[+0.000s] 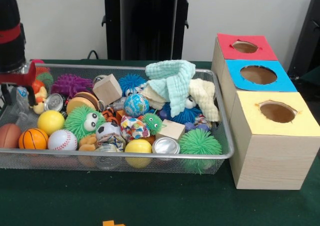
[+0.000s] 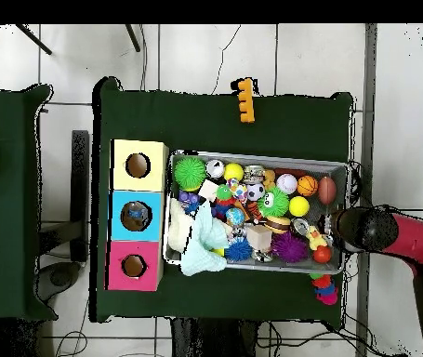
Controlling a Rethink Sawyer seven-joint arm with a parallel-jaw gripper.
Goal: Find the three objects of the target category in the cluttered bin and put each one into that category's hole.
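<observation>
You had the arm [image 1: 11,31] at the far left of the front view, over the bin's [image 1: 150,158] end; the gripper [image 1: 14,88] was apart. The target kind was not evident, so your best move was probably lowering slowly onto one exposed piece. The bin held balls, wooden blocks, cans, fuzzy toys and cloths [image 1: 172,83]. At right, red [image 1: 245,47], blue [image 1: 258,75] and yellow [image 1: 277,112] box holes showed no contents except something in the blue one.

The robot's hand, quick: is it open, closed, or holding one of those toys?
Hand: open and empty. It hangs over the left end of the wire bin in the front view, and its fingers are apart with nothing between them.
</observation>
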